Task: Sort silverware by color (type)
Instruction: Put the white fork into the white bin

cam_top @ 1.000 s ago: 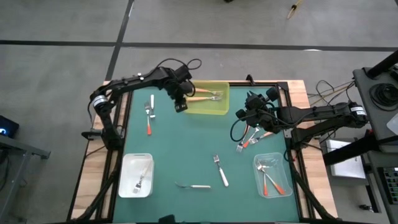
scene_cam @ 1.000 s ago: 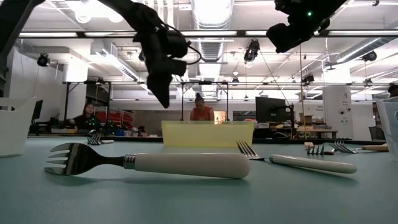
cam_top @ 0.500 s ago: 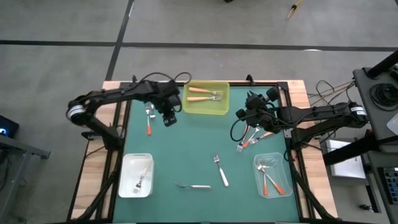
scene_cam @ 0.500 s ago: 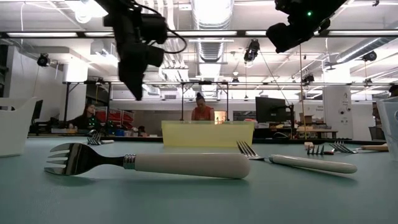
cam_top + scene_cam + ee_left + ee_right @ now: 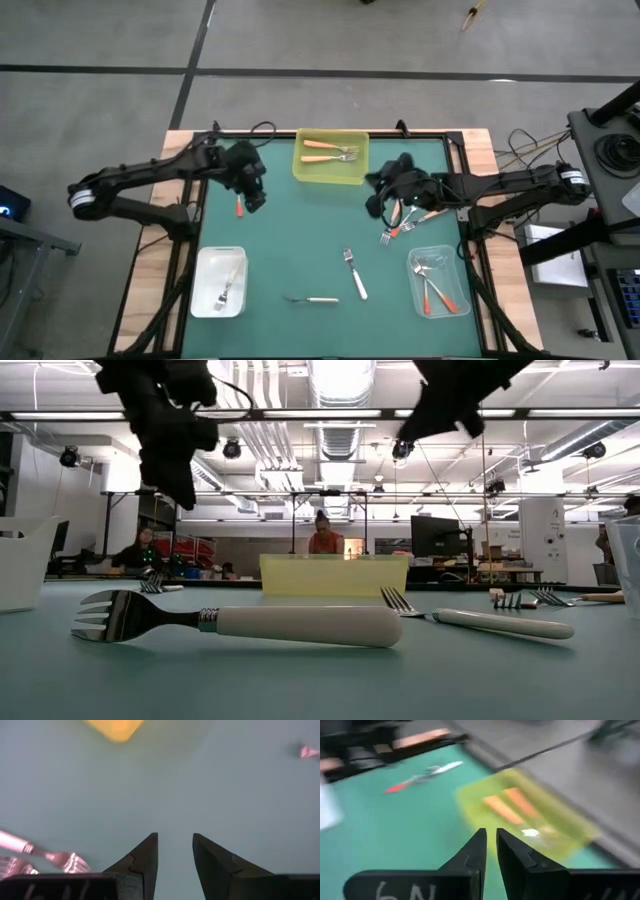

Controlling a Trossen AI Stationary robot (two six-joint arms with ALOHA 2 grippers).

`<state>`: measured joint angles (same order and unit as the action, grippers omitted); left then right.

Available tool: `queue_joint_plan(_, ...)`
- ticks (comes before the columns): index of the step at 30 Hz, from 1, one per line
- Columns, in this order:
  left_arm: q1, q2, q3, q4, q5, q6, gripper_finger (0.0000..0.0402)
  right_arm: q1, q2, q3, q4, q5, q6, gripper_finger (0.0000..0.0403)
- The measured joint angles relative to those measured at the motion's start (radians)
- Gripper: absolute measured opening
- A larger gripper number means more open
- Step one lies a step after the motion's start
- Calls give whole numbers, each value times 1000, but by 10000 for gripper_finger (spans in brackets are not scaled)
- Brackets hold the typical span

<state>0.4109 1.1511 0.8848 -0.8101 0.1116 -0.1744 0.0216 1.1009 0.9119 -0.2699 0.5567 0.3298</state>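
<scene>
The silverware is small forks. Two orange-handled ones [image 5: 325, 152] lie in the yellow bin [image 5: 305, 172] at the far middle. A white-handled fork [image 5: 227, 290] lies in the white bin [image 5: 205, 268], and red-orange ones [image 5: 440, 295] in the clear bin [image 5: 452, 262]. A heap of forks [image 5: 405, 222] lies at the right, and two white forks [image 5: 355, 275] [image 5: 312, 299] lie loose near the front. My left gripper [image 5: 175, 836] hangs open and empty above the table beside a red-handled fork [image 5: 240, 207]. My right gripper [image 5: 491, 831] is shut and empty above the heap, facing the yellow bin [image 5: 535, 815].
The green mat is framed by wooden edges [image 5: 480, 150] and black posts. In the low view the two white forks [image 5: 250, 625] [image 5: 490, 623] lie close to the camera, with the yellow bin [image 5: 333, 573] behind. People sit in the room beyond. Bare mat lies in the middle.
My left gripper has swung from the yellow bin toward the table's left edge and a little nearer, still open, and now hangs over the forks at the left. My right gripper has turned and tipped more level above the heap, shifting slightly left.
</scene>
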Motion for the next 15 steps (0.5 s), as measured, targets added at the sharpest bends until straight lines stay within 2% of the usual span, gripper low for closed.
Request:
queue_joint_plan(7,-65,-125,-126,185,1,-57,103,54,110,0,177,-294,112,34)
queue_joint_plan(9,-89,-151,-152,202,1,-78,103,79,146,7,184,-325,153,33)
queue_joint_plan(15,-158,-205,-200,221,1,-105,103,151,281,97,126,-325,265,33)
